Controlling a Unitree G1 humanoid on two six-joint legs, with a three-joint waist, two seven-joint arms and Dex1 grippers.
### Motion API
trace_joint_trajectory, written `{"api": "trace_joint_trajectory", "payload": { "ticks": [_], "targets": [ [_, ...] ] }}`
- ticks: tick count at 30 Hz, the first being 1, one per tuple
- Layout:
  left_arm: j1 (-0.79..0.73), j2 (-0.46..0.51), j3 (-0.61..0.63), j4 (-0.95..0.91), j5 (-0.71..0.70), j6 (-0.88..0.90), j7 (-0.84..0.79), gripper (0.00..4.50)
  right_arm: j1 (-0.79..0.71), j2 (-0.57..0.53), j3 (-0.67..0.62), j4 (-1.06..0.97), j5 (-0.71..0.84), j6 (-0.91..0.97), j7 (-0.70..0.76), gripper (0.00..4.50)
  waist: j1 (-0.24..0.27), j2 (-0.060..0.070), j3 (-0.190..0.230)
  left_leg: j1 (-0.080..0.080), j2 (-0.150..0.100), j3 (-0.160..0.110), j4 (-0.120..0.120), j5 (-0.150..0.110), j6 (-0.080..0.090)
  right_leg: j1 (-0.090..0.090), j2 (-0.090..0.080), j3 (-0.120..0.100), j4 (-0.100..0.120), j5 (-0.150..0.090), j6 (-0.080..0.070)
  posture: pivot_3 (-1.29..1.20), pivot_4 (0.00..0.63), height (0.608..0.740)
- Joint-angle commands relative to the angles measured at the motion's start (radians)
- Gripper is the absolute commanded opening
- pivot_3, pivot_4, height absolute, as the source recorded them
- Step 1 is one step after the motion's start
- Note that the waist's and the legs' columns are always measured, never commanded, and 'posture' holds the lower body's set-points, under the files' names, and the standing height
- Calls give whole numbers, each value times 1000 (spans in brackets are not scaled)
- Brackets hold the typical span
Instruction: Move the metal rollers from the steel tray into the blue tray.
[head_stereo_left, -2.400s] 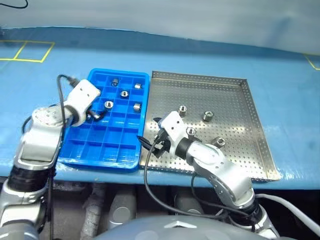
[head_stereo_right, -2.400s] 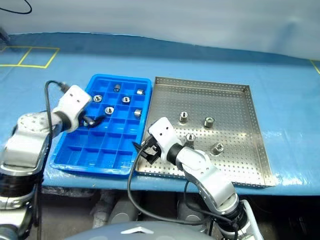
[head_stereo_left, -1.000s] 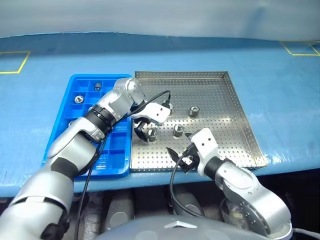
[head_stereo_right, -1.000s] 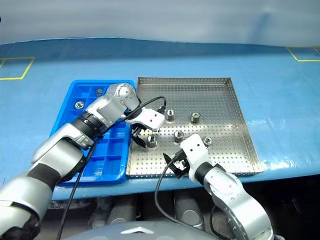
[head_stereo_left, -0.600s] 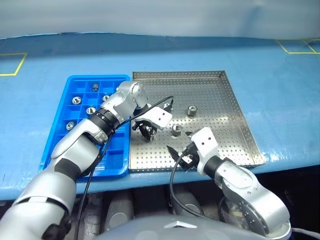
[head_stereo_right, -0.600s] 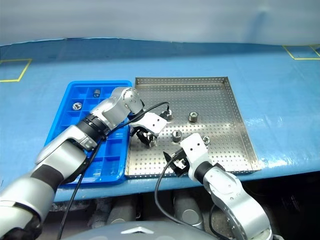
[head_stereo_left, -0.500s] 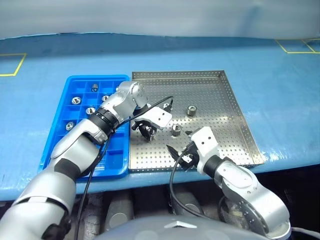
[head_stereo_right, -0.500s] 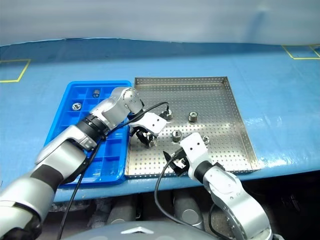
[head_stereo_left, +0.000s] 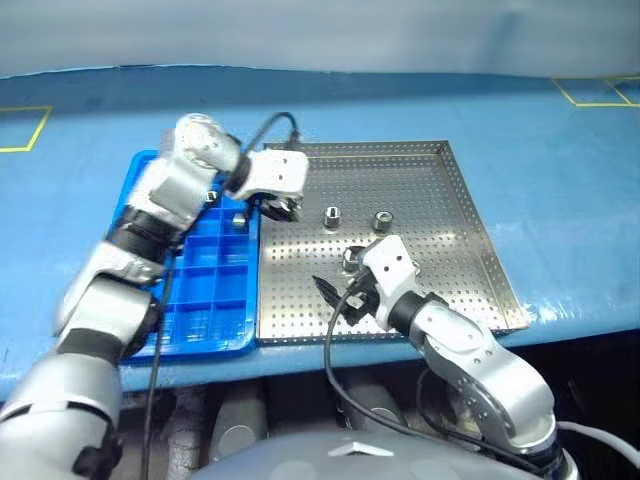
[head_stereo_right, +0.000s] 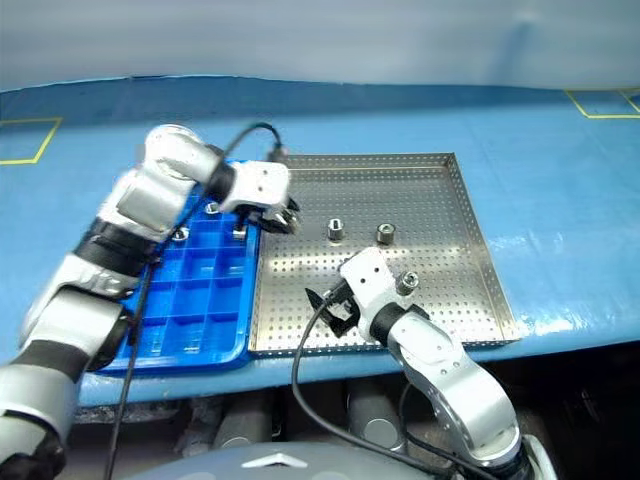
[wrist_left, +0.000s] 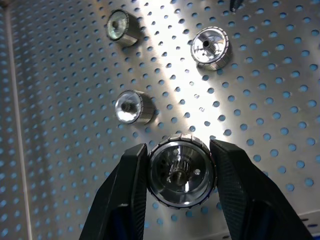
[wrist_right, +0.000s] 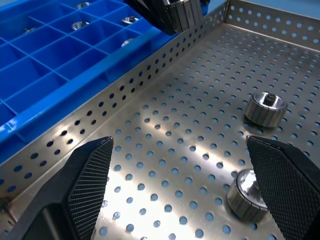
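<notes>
Presently, a shiny, ridged metal roller (wrist_left: 181, 174) is being gripped by the left gripper (head_stereo_left: 283, 207), raised over the steel tray (head_stereo_left: 455, 240); the right gripper (head_stereo_right: 330, 304) fingers are being held wide apart.

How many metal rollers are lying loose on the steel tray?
4 rollers: two side by side mid-tray, two nearer beside the right pincer. A fifth is in the left pincer.
</notes>
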Motion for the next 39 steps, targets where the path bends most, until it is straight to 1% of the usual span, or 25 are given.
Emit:
{"api": "trace_joint_trajectory", "payload": {
  "ticks": [1, 2, 7, 10, 15, 18, 20, 26, 29, 36, 39],
  "targets": [
    [113, 114, 132, -207, -35, 113, 41, 1694, -70, 25, 51, 29, 7, -37, 31, 4500, 14, 0, 0, 0, 0, 0, 0, 0, 0, 0, 0, -1, 0, 0, -1, 49, 150, 740],
    [183, 157, 176, -273, -46, 156, 50, 1694, -97, 33, 72, 51, 6, -45, 44, 4500, 23, 0, 0, 0, 0, -1, -1, 0, 0, 0, 0, -1, 0, -1, -1, 59, 150, 740],
    [479, 308, 328, -534, -103, 328, 69, 1694, -194, 62, 141, 139, 5, -79, 100, 4500, 61, -1, 1, -1, 0, 0, -1, 0, 0, 0, -2, -3, -1, 0, -5, 143, 150, 740],
    [627, 399, 399, -645, -148, 372, 42, 1694, -244, 76, 186, 193, 0, -104, 139, 4500, 94, -3, 1, -2, 0, -1, 0, 0, 0, 0, -3, -5, -1, -1, -5, 184, 150, 740],
    [766, 497, 526, -725, -195, 423, 52, 1694, -275, 97, 223, 246, 0, -140, 178, 4500, 139, -2, 2, 0, 1, -1, 0, 0, -1, 2, -3, -9, -1, -6, -7, 239, 150, 740],
    [841, 555, 589, -740, -202, 442, 42, 1694, -267, 104, 230, 254, 3, -148, 190, 4500, 150, -2, 2, 1, 1, -2, 0, 0, -1, 2, -3, -11, 0, -7, -10, 250, 150, 740],
    [892, 604, 609, -738, -186, 427, 36, 1694, -261, 106, 232, 256, 3, -150, 193, 4500, 152, -1, 2, 1, 2, -2, 0, 0, -1, 1, -3, -11, 0, -7, -10, 263, 150, 740],
    [921, 692, 567, -718, -194, 382, 37, 1694, -247, 120, 240, 260, 1, -151, 193, 4500, 159, 0, 3, 1, 2, -3, -1, 0, -1, 1, -3, -13, 0, -7, -11, 255, 150, 740],
    [887, 699, 503, -703, -210, 354, 44, 1694, -238, 123, 235, 255, -4, -150, 186, 4500, 160, 0, 3, 1, 2, -3, -2, 0, -1, 1, -3, -13, 0, -7, -12, 226, 150, 740],
    [848, 732, 342, -663, -172, 310, 42, 1694, -205, 123, 213, 233, -9, -144, 157, 4500, 150, 0, 3, 1, 2, -3, -2, 0, -1, 0, -3, -13, 0, -8, -12, 191, 150, 740],
    [831, 737, 294, -635, -141, 285, 57, 1694, -194, 122, 207, 226, -9, -142, 150, 4500, 146, 0, 3, 1, 2, -3, -3, 0, -1, 1, -3, -13, 0, -8, -12, 171, 150, 740]
  ]
}}
